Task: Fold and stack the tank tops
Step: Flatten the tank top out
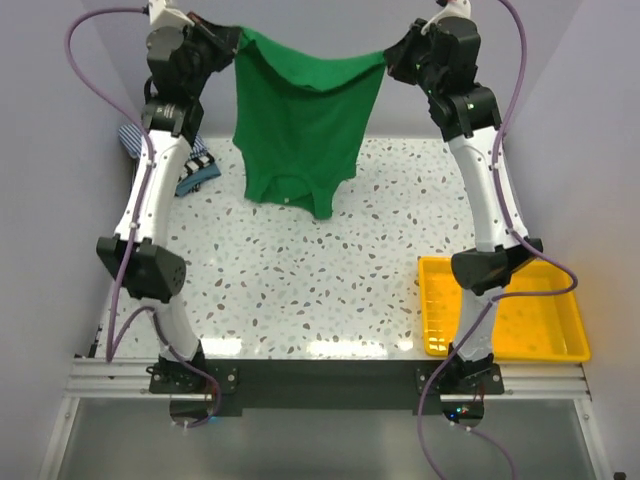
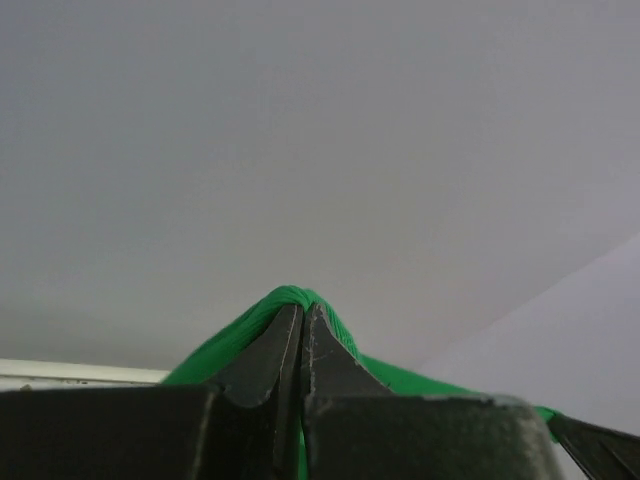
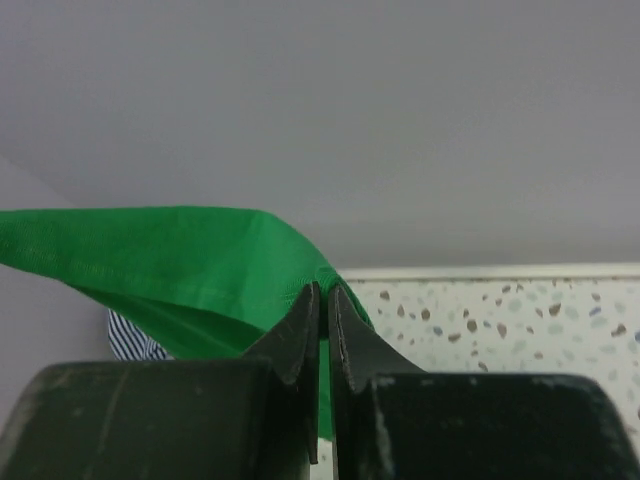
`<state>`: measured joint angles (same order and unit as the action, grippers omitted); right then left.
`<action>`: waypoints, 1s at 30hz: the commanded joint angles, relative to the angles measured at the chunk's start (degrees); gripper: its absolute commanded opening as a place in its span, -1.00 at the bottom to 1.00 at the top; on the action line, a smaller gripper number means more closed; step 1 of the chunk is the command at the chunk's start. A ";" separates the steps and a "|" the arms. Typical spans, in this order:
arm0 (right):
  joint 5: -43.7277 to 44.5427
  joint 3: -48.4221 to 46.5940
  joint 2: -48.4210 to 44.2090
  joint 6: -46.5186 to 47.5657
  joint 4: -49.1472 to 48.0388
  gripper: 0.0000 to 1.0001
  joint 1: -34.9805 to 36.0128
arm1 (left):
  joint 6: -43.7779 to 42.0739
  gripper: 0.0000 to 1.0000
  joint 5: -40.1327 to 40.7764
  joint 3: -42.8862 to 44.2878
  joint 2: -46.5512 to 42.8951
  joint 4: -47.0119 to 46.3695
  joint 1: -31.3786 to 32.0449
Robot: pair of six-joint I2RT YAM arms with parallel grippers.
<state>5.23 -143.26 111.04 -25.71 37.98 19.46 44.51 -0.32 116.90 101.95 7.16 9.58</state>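
A plain bright green tank top (image 1: 305, 125) hangs in the air over the far middle of the table, stretched between both grippers, its straps dangling at the bottom. My left gripper (image 1: 238, 42) is shut on its left upper corner; the cloth bulges over the tips in the left wrist view (image 2: 302, 312). My right gripper (image 1: 388, 55) is shut on its right upper corner, green cloth (image 3: 170, 250) spreading left in the right wrist view. A blue-and-white striped tank top (image 1: 190, 165) lies on a stack of others at the far left of the table, partly behind the left arm.
A yellow plastic tray (image 1: 535, 345) sits at the near right of the speckled table (image 1: 300, 290), partly behind the right arm. Grey walls close in the back and both sides.
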 commanded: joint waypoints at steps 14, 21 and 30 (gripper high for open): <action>-10.77 32.96 -10.75 -5.74 -15.21 -1.00 -5.84 | 11.56 -1.00 -24.56 -20.97 -2.97 -21.73 -14.24; -13.67 74.06 -22.44 -12.69 -19.08 -1.00 -5.84 | 19.03 -1.00 -20.45 -72.25 -18.88 -32.21 -13.28; -15.61 97.98 -26.04 -11.11 -16.62 -1.00 -5.75 | 11.04 -1.00 -20.68 -92.90 -23.82 -19.92 -13.19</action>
<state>-8.40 -48.82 90.02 -36.47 22.37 13.80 60.01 -20.67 24.60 80.51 -13.30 -3.66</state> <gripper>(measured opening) 0.026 0.021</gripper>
